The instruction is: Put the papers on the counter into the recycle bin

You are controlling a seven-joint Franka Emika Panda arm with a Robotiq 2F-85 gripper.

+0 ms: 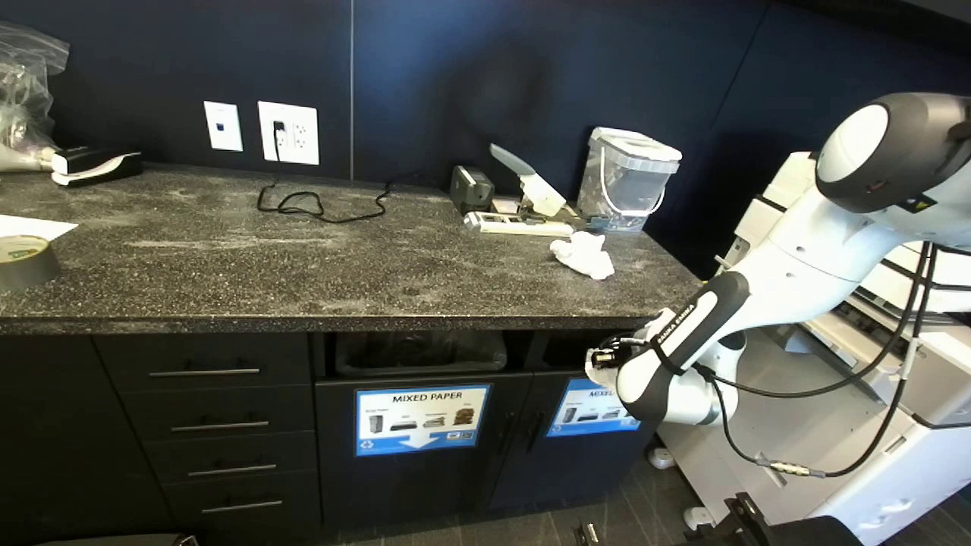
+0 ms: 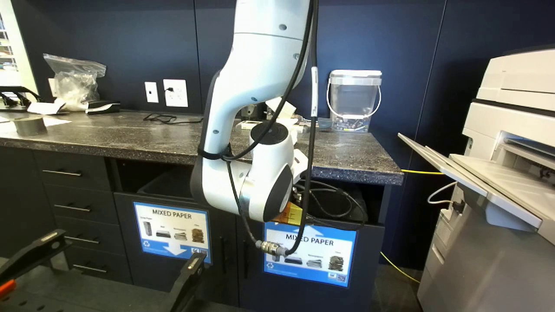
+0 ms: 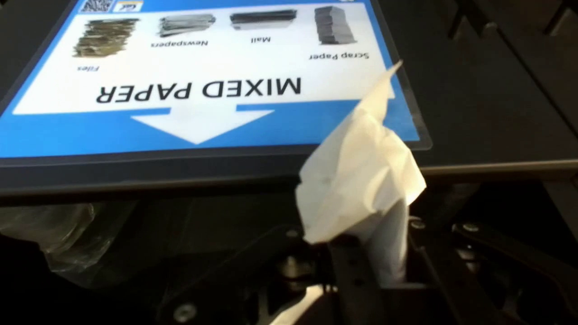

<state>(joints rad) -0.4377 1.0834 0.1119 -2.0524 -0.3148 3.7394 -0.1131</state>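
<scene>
With the gripper [image 3: 381, 241] nearest, pinching a crumpled paper [image 3: 356, 180] by the recycle bin [image 2: 355, 203]. Seeing another white scrap [image 1: 584, 256] on the counter [image 1: 410, 277], near the clear tub [image 1: 623, 186].

Office copy area, large copier [image 2: 498, 182], mixed-paper signs [image 2: 311, 255]

Dark blue wall [image 1: 455, 83] along back edge of counter [image 1: 364, 265], copier [image 2: 507, 173] past its right corner, dark floor [image 1: 645, 504], maybe window [image 2: 6, 52] far left.

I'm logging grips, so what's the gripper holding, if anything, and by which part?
In the wrist view, the gripper pinches a crumpled white paper by the lower part, its upper part sticking out.
</scene>
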